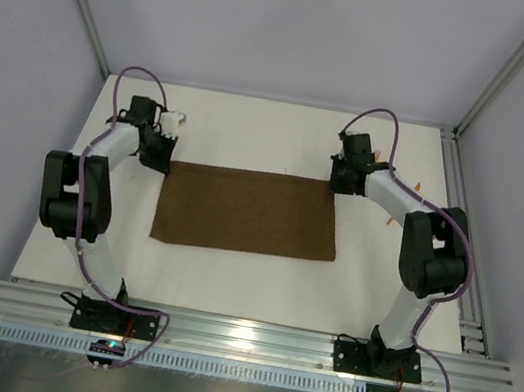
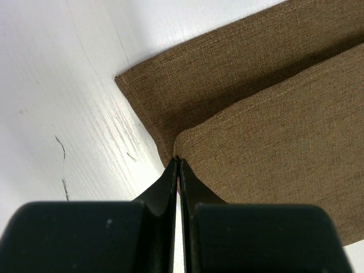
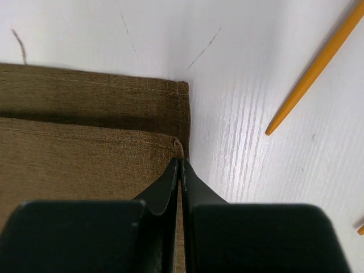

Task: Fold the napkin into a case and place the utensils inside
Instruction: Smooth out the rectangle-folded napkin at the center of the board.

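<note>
Brown napkin (image 1: pixel 247 212), left claw (image 2: pixel 177 161) pinching one corner, right claw (image 3: pixel 181 161) another

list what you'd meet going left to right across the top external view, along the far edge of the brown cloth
left gripper → napkin → right gripper

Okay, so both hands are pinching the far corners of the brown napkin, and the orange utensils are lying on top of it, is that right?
Not quite. The left hand and right hand do pinch the napkin at its far corners, but the utensils lie on the bare table to its right, not on it. The right wrist view shows this.
</note>
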You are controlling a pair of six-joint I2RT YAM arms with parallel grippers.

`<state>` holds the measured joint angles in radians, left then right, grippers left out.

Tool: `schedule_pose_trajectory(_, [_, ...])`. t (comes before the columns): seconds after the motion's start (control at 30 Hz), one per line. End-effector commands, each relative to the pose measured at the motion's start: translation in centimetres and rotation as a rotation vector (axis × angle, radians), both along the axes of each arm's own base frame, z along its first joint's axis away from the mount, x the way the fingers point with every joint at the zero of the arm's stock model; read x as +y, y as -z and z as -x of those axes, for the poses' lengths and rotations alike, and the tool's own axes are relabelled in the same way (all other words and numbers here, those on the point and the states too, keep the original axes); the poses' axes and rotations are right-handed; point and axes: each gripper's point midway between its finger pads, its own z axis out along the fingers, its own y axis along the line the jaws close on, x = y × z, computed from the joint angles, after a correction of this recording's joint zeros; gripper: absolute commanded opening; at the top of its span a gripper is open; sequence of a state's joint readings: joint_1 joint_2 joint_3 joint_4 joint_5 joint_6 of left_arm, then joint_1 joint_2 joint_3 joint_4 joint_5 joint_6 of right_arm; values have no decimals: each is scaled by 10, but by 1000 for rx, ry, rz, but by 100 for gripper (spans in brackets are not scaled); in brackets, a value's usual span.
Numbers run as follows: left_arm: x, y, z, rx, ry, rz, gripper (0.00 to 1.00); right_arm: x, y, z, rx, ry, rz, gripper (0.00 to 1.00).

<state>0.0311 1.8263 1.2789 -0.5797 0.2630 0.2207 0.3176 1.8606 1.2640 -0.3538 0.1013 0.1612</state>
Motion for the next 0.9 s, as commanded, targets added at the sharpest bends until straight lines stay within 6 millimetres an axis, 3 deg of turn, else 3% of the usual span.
schedule_pose_trajectory(0.0, [-1,-37,-16,-110,-9,25,0,15,-50,-18,-113,-25,-149,3])
schedule_pose_trajectory(0.2, [2,-67,-27,-192,-29,34,0,20,-70,-30,-153,-28,-204,3])
schedule_pose_trajectory(0.3, [8,-74,-38,-232,-50,25,0,19,-64,-37,-132,-18,-210,3])
schedule_pose_trajectory(0.43, [8,-60,-49,-208,-61,39,0,13,-57,-51,-121,3,-220,3])
schedule_pose_trajectory(0.6, [11,-35,-58,-174,-78,30,0,7,-24,-58,-55,22,-209,3])
schedule_pose_trajectory(0.87, [18,-7,-68,-123,-87,-8,0,7,7,-64,10,40,-220,3])
